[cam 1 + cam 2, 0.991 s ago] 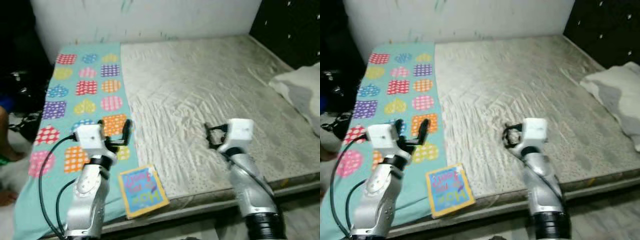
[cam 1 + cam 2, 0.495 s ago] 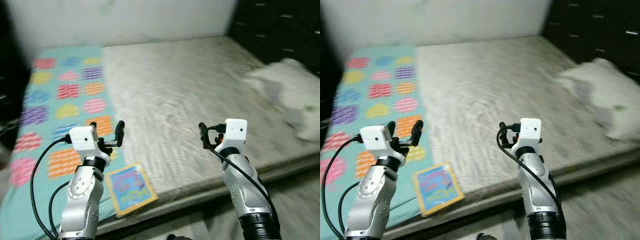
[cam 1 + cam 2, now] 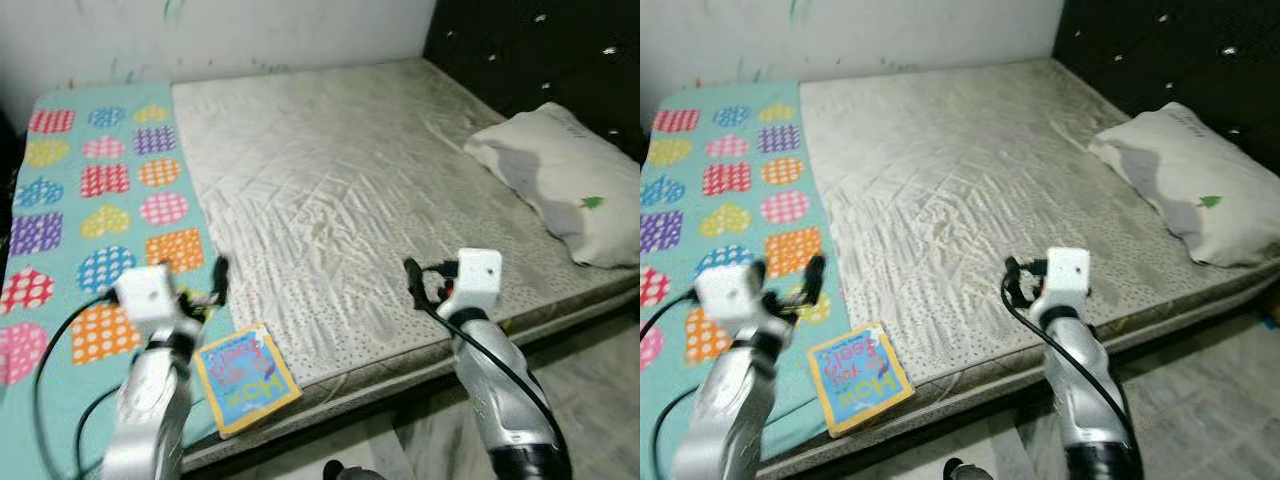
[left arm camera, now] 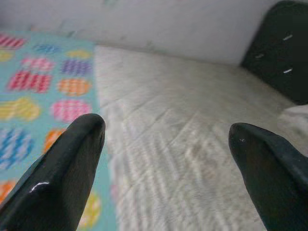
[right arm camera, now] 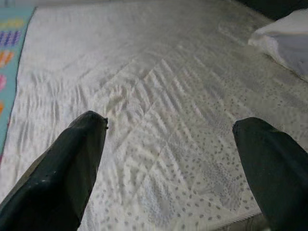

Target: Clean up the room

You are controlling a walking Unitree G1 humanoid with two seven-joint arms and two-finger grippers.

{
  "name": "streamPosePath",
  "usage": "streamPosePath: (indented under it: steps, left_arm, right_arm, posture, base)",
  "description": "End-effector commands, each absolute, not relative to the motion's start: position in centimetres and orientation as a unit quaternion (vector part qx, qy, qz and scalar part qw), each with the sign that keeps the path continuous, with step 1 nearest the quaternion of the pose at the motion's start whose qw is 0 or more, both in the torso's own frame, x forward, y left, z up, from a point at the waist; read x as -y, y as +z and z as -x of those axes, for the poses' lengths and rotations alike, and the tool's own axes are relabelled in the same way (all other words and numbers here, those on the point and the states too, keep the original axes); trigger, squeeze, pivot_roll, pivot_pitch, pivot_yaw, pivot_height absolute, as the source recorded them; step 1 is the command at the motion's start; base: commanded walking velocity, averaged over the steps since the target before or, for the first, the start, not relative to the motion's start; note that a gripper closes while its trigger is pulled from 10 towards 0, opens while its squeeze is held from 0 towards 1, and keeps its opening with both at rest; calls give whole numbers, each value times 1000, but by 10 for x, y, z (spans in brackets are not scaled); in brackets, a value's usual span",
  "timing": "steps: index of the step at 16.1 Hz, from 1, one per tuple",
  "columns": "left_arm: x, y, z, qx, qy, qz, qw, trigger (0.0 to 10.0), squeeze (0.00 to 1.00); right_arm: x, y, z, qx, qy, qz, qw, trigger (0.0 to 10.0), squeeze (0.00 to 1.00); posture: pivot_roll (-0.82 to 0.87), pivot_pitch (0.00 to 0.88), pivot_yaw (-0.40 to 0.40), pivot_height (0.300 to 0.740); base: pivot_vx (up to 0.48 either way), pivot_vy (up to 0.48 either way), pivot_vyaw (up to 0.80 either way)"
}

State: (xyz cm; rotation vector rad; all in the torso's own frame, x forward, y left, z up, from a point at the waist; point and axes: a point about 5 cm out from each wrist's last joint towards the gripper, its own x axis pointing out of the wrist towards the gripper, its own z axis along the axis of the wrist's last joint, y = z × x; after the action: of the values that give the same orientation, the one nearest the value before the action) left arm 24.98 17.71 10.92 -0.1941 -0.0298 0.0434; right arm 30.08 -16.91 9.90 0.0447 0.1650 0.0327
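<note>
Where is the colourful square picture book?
The colourful square picture book lies at the bed's near edge, on the teal patterned blanket, just beside the left gripper.

Silver arms (image 3: 500, 390) — black cables, fingers

Soft even light, left arm motion-blurred

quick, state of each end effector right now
Left end effector: open, holding nothing.
Right end effector: open, holding nothing.
</note>
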Motion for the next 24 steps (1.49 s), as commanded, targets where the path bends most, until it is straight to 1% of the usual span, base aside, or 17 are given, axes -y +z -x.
streamPosePath:
  steps: [1, 4, 6, 7, 9, 12, 13, 15, 17, 18, 20, 21, 22, 24]
  left_arm:
    - [-185, 109, -242, 10, 31, 89, 995, 10000, 0]
    - [-201, 102, -226, -1, 70, 62, 996, 10000, 0]
    - [-214, 99, -210, -6, 96, 39, 995, 10000, 0]
    - [-214, 97, -208, -12, 87, 26, 996, 10000, 0]
    - [-208, 97, -211, -20, 41, 6, 999, 10000, 0]
    - [-195, 101, -214, -21, -73, -56, 996, 10000, 0]
    - [-194, 99, -214, -27, -95, -58, 993, 10000, 0]
    - [-197, 93, -208, -30, -86, -65, 994, 10000, 0]
    - [-200, 90, -198, -15, -38, -56, 998, 10000, 0]
    - [-205, 90, -195, -6, 11, -44, 999, 10000, 0]
    - [-220, 93, -191, 7, 96, -21, 995, 10000, 0]
    - [-223, 94, -190, 11, 111, -13, 994, 10000, 0]
    - [-224, 95, -190, 13, 112, -11, 994, 10000, 0]
    - [-220, 96, -190, 17, 105, -10, 994, 10000, 0]
  right_arm:
    - [173, 101, -296, -84, 19, -23, 996, 10000, 0]
    - [182, 92, -289, -104, 23, -15, 994, 10000, 0]
    - [187, 91, -284, -108, 34, -4, 994, 10000, 0]
    - [187, 93, -283, -107, 51, 7, 993, 10000, 0]
    - [182, 97, -285, -102, 90, 20, 990, 10000, 0]
    - [167, 111, -290, -83, 178, 25, 980, 10000, 0]
    - [164, 114, -289, -75, 192, 36, 978, 10000, 0]
    - [160, 114, -278, -51, 220, 77, 971, 10000, 0]
    - [169, 116, -279, -23, 182, 78, 980, 10000, 0]
    - [176, 116, -283, -17, 140, 62, 988, 10000, 0]
    - [191, 115, -284, -4, 38, -21, 999, 10000, 0]
    - [192, 117, -282, 10, 19, -48, 999, 10000, 0]
    - [192, 118, -282, 17, 10, -58, 998, 10000, 0]
    - [189, 120, -282, 36, 7, -45, 998, 10000, 0]
  posture:
    - [-20, 165, -54, 740]
    - [-7, 172, -63, 740]
    - [0, 155, -66, 740]
    - [-3, 147, -68, 740]
    - [-7, 135, -75, 740]
    - [0, 110, -79, 740]
    - [0, 102, -78, 740]
    - [-6, 81, -72, 740]
    - [-12, 66, -64, 740]
    - [-16, 61, -62, 740]
    - [0, 78, -74, 740]
    - [2, 92, -73, 740]
    - [2, 92, -73, 740]
    - [-3, 107, -70, 740]
  base:
    - [0, 0, 0]
    - [0, 0, 0]
    - [0, 0, 0]
    - [0, 0, 0]
    - [0, 0, 0]
    - [0, 0, 0]
    - [0, 0, 0]
    - [0, 0, 0]
    - [0, 0, 0]
    - [0, 0, 0]
    - [0, 0, 0]
    - [0, 0, 0]
    - [0, 0, 0]
    - [0, 0, 0]
